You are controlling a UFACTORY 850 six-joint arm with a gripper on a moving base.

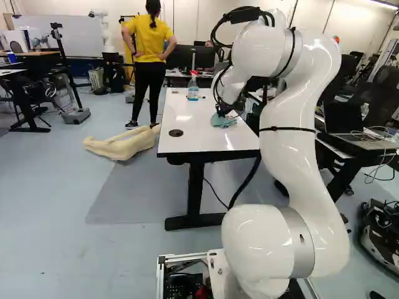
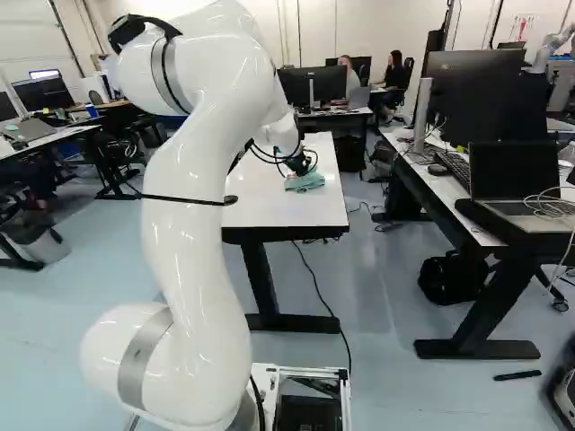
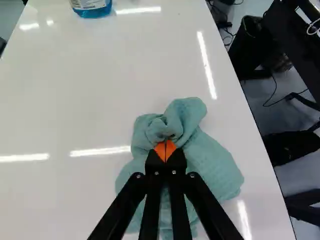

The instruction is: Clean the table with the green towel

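Nearest of all, here are my fingers (image 3: 160, 151), orange tips pressed together on a gathered fold of the green towel (image 3: 212, 162), and that's my pinch! Call straight ahead of me twelve o'clock: the towel sits right on the table (image 3: 90, 90), a bunched knot puffing up at twelve to one, loose cloth sprawling out at four and round to seven. This looks light, limp stuff, textured enough to grip well; no fear of breaking it, but only the pinched part obeys me while the skirts will trail and fold under. The raised knot is the place to hold, low and central, cloth flat beneath. I'd judge it ready to wipe, pressing gently so it doesn't bunch or slip free. And watch it: spray bottle (image 3: 92, 6) well ahead at eleven, table's edge over at three!
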